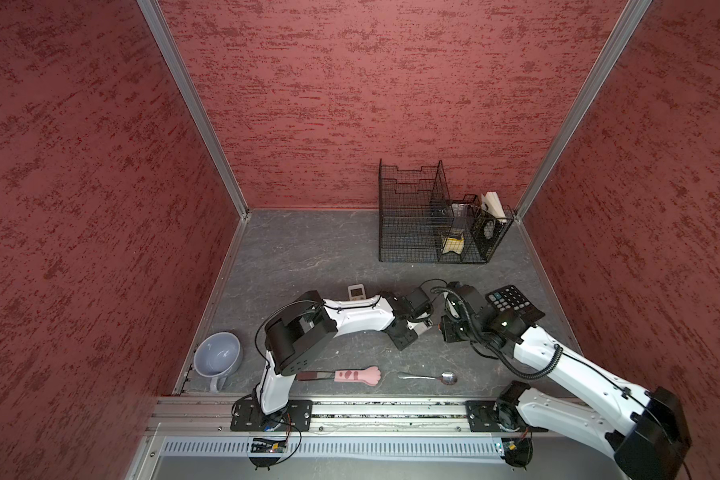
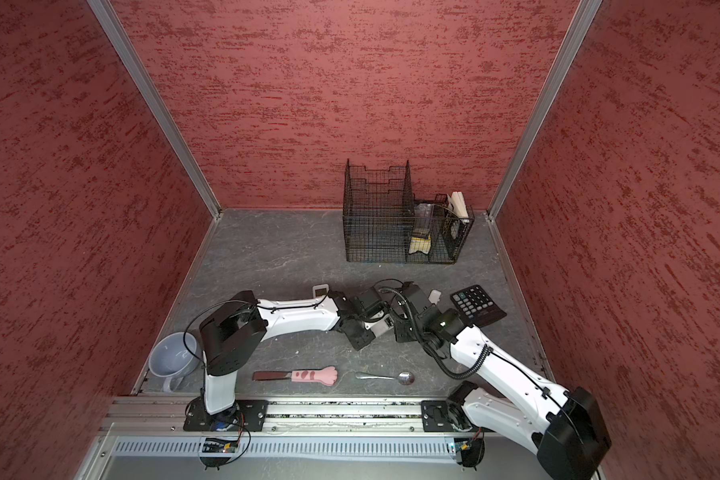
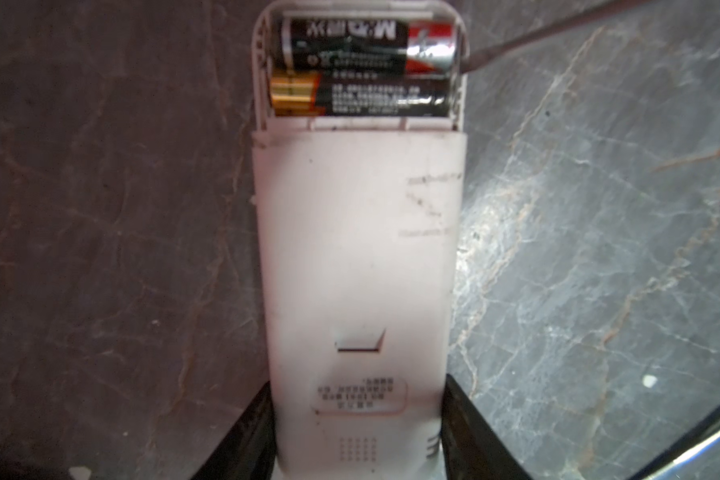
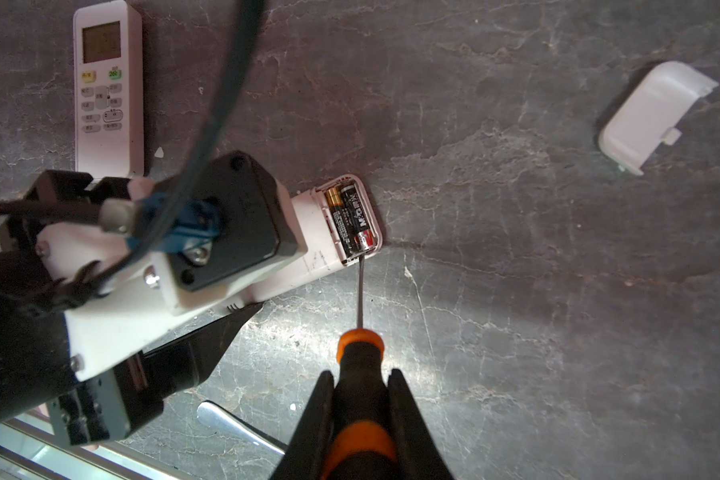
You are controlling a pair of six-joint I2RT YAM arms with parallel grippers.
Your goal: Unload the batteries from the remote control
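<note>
Batteries (image 3: 350,45), two side by side, sit in the open compartment of a white remote control (image 3: 358,257), held back side up with the left hand (image 3: 358,395) clenched on its other end. The right hand (image 4: 361,376) grasps an orange-handled screwdriver (image 4: 360,345), its tip at the outer battery's end. The compartment cover (image 4: 653,116) lies well apart on the table (image 4: 516,291).

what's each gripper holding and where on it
Left gripper clamps the remote at the end opposite the batteries; right gripper grips the screwdriver by its handle.
</note>
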